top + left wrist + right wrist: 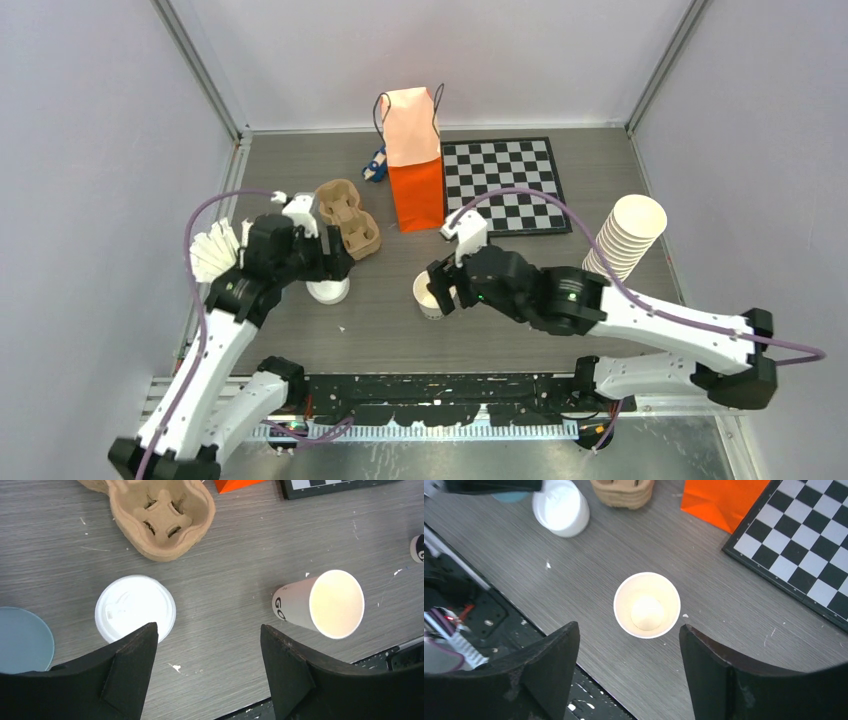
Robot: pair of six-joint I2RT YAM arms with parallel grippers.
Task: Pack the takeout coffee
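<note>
Both spread wide, empty | left fingers (pixel 127 677) by takeout coffee (pixel 135 607) | right fingers (pixel 546 677) above lidless cup (pixel 647 605) | carrier (pixel 348 215) nearby

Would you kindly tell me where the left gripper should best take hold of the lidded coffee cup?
On the lidded coffee cup, probably the wall just under the lid, with the left gripper descending from above: it stands upright, its lid overhangs.

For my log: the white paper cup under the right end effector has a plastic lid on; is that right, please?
Not quite: the white paper cup under the right end effector is open, with no lid, as the right wrist view shows.
</note>
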